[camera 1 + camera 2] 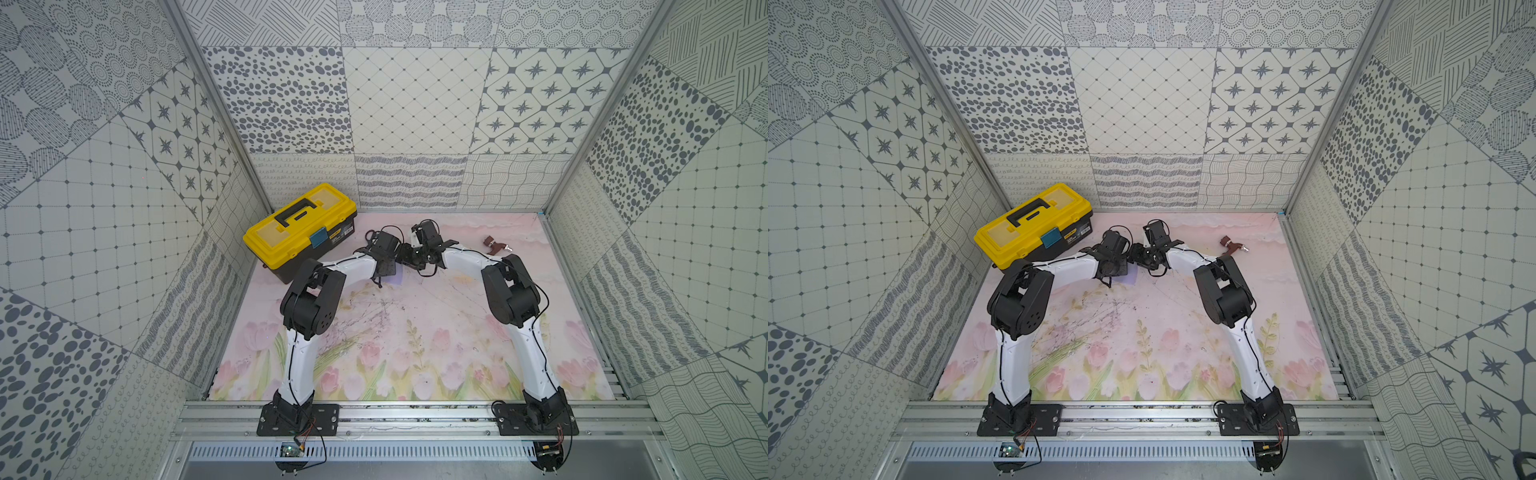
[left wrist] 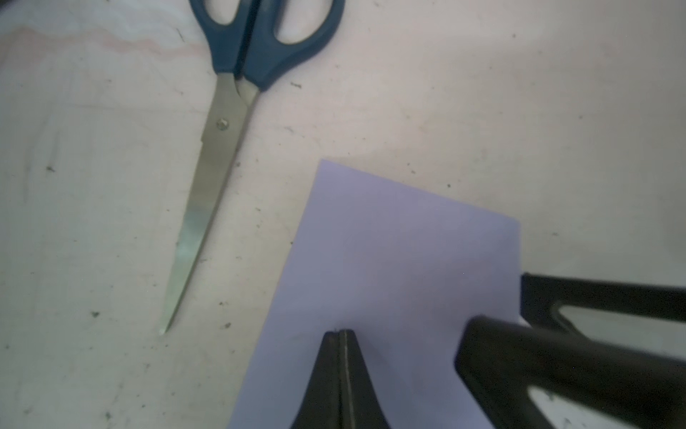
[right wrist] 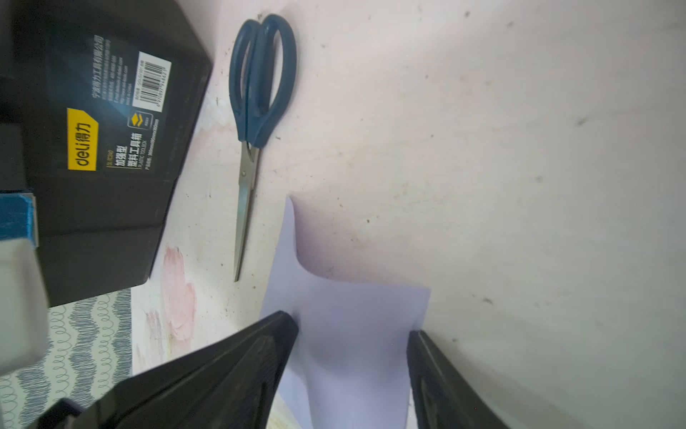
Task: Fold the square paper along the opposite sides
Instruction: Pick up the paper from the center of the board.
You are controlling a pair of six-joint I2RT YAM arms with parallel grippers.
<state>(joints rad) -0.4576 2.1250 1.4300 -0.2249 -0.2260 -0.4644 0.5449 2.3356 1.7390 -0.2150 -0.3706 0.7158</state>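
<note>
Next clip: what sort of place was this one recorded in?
Most likely a purpose-built lab robot cell, not a home or a workshop. A left arm and a right arm are bolted to an aluminium rail. Patterned wall panels box in three sides, and a floral printed mat serves as tabletop.

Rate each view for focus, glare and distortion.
Top views: evenly lit, wide-angle lens splays the walls; the square paper shows only as a sliver. Left wrist: scissors fairly sharp with blade sheen, left gripper soft. Right wrist: toolbox label readable, right gripper blurred.
</note>
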